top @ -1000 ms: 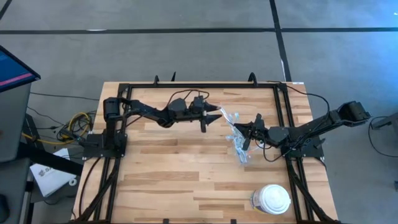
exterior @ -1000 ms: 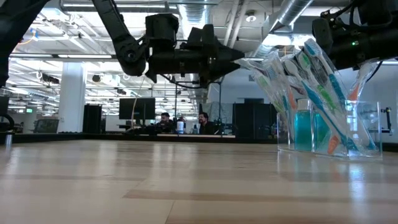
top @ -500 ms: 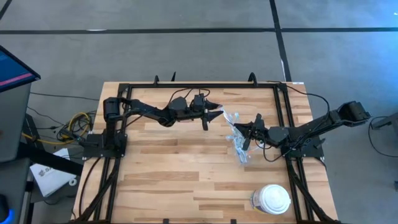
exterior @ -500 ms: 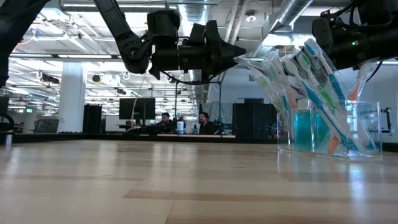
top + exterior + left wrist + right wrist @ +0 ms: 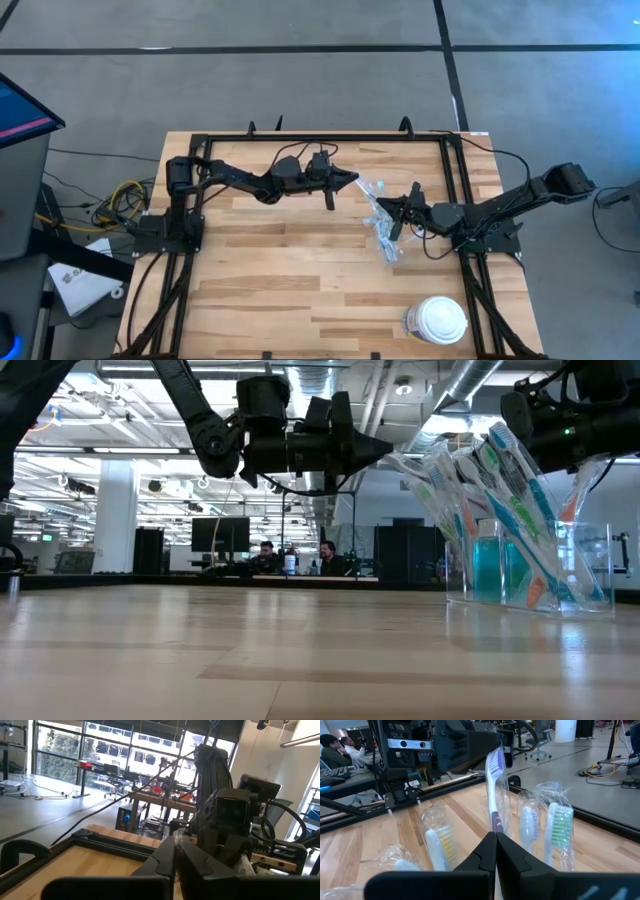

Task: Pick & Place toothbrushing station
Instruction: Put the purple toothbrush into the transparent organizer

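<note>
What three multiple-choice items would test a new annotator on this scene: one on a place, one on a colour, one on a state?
1. Where is the large white round lidded container?
A. near edge, right
B. far left corner
C. centre
2. Colour of the liquid in the small tubes in the clear plastic cup?
A. red
B. teal
C. yellow
3. The left hand is:
A. wide open
B. shut
C. out of view

A: the high view shows it there.
B: the low view shows teal.
B: its fingers meet in the left wrist view.
</note>
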